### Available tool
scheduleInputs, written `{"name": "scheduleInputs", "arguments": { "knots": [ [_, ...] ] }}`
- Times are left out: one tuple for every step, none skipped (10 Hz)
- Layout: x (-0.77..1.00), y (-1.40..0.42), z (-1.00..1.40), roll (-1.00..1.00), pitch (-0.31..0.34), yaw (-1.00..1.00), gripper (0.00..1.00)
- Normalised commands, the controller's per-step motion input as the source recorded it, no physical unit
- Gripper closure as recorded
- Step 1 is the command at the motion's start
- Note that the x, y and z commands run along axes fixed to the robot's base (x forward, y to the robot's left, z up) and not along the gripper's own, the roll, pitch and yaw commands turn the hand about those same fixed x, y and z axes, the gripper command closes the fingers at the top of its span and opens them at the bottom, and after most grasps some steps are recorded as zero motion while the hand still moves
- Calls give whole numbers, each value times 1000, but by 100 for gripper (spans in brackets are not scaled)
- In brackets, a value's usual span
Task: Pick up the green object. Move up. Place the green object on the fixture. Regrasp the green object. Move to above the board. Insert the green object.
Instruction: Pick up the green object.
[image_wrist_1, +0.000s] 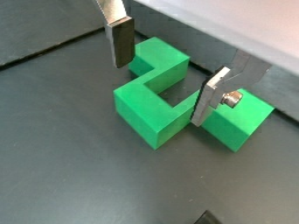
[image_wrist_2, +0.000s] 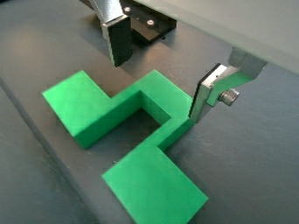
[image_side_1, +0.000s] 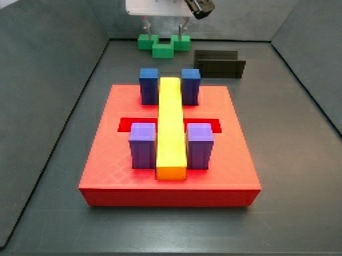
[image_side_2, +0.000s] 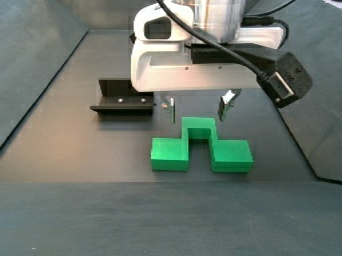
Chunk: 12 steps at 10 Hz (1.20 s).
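Side view w/ the arm facing us, near to far: bare dark floor (image_side_2: 80, 215), then the green object (image_side_2: 199, 148) lying flat on it, then the gripper (image_side_2: 195, 103) hanging just above the object's rear, then the fixture (image_side_2: 120, 97) off to one side well short of the back wall. Board not in this shot.

Green object: middle cube set back toward the arm, two side cubes nearer the camera, so its long axis runs across the picture. Gripper fingers (image_side_2: 168, 104) are spread, nothing between them, tips a bit above the top of the middle cube, one on each side of it. Opening line looks roughly parallel to the long axis.

Both wrist views agree: in a wrist view the green object (image_wrist_1: 176, 98) sits under and between the two silver plates, gripper (image_wrist_1: 167, 80) wide apart, no contact. Same in the other, green object (image_wrist_2: 126, 140) below the gripper (image_wrist_2: 163, 63), fixture (image_wrist_2: 149, 26) dark behind it.

Side view from the far end: board (image_side_1: 168, 152) nearest, green object (image_side_1: 163, 44) and fixture (image_side_1: 219, 64) beyond it, well apart from the board.

Judgement: pick-up step, not yet gripped. Key relation: middle cube is straight below the gripper centre, so next move looks like a plain descent then close across that cube. Risk: a fingertip landing on a side cube if slightly off.
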Motion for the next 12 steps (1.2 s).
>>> {"name": "scheduleInputs", "arguments": {
  "knots": [
    [-251, -83, -186, -73, -19, 0, 0],
    [-269, -66, -151, -101, -51, -54, 0],
    [-177, 0, -97, -84, -63, -211, 0],
    [-20, 0, -171, 6, 0, -206, 0],
    [0, 0, -157, 11, 0, -289, 0],
    [57, 0, -111, 13, 0, -354, 0],
    [0, 0, -86, 0, 0, -254, 0],
    [-46, 0, -114, 0, 0, -120, 0],
    [-29, 0, -154, 0, -10, -109, 0],
    [0, 0, -100, 0, -10, -189, 0],
    [0, 3, -83, 0, 0, -223, 0],
    [0, 0, -54, 0, 0, -186, 0]
  ]
}}
